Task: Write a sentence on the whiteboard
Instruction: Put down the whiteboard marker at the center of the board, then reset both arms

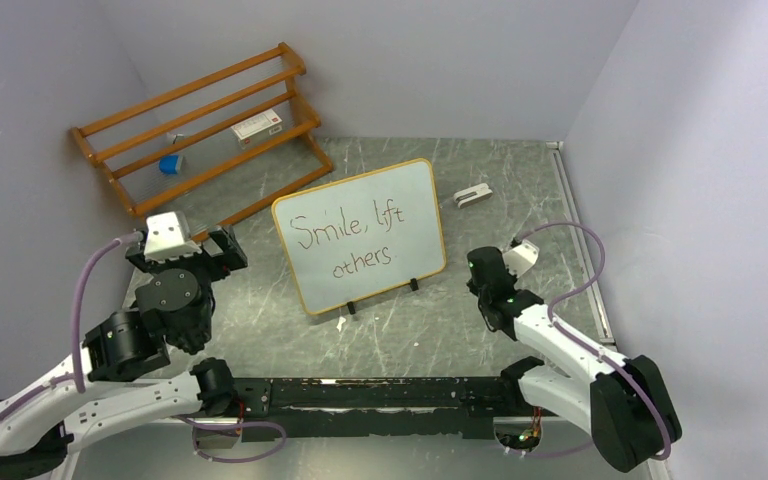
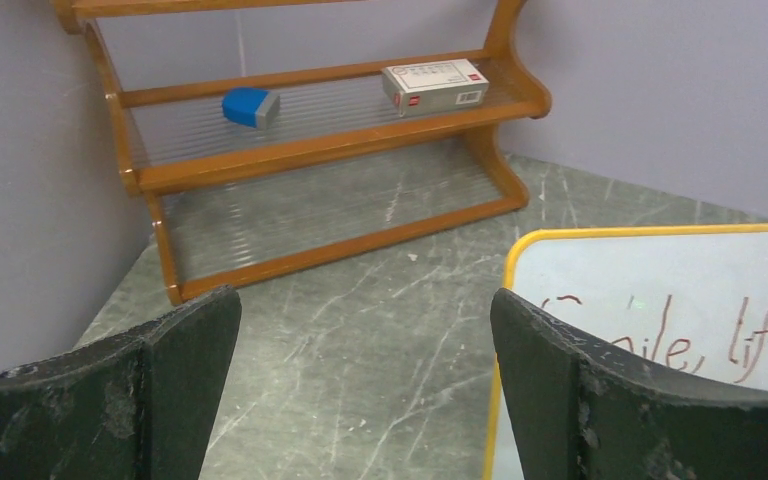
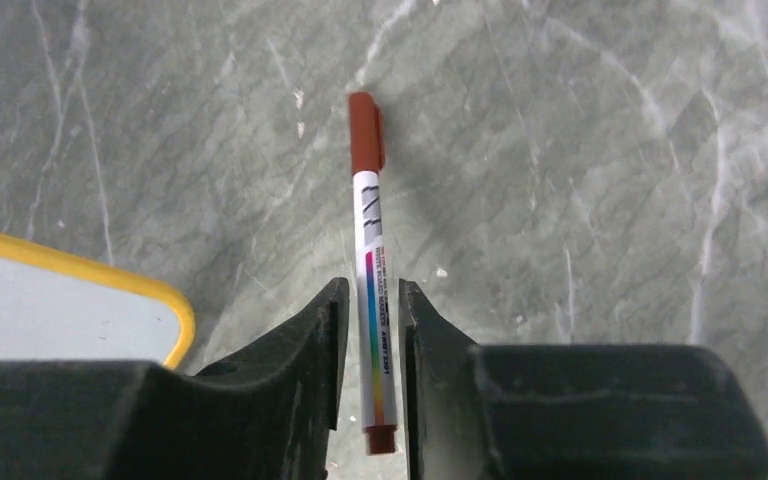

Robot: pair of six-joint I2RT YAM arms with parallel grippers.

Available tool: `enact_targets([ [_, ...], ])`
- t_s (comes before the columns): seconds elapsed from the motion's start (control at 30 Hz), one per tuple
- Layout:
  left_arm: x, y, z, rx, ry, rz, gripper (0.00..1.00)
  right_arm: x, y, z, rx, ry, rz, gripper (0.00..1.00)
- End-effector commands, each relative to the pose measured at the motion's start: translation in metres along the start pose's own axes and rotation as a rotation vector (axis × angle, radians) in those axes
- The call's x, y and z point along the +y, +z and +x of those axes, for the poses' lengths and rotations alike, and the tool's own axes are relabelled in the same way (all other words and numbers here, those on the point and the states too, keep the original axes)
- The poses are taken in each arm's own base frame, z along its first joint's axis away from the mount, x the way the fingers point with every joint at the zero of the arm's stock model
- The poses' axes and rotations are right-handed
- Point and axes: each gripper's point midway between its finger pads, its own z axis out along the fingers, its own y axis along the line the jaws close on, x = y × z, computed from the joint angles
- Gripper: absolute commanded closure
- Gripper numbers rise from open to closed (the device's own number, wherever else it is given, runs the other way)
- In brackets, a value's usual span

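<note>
A grey-green marbled table is enclosed by pale lilac walls at 9, 12 and 3 o'clock. A slatted wooden rack is set at 11 o'clock. The whiteboard is stood mid-table with bare tabletop at its 6 o'clock, and the sentence "Smile, lift others" is written on it. At the board's 9 o'clock the left gripper is spread wide, nothing held. At its 4 o'clock the right gripper is set closely about a brown-capped marker; whether it is clamped cannot be told.
</note>
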Motion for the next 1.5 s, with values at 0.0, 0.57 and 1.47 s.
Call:
enact_targets([
  [0.0,-0.001,0.006,0.005,0.005,0.052,-0.013,0.02,-0.012,-0.003,0.015,0.056,0.019,0.019,0.67],
  [0.57,0.022,-0.013,-0.006,0.058,-0.034,0.097,0.02,0.002,-0.114,-0.124,-0.217,-0.08,-0.136,0.0],
  [1.47,0.047,-0.027,0.028,0.062,-0.198,0.159,0.02,-0.02,-0.19,-0.191,-0.517,-0.139,-0.261,0.0],
])
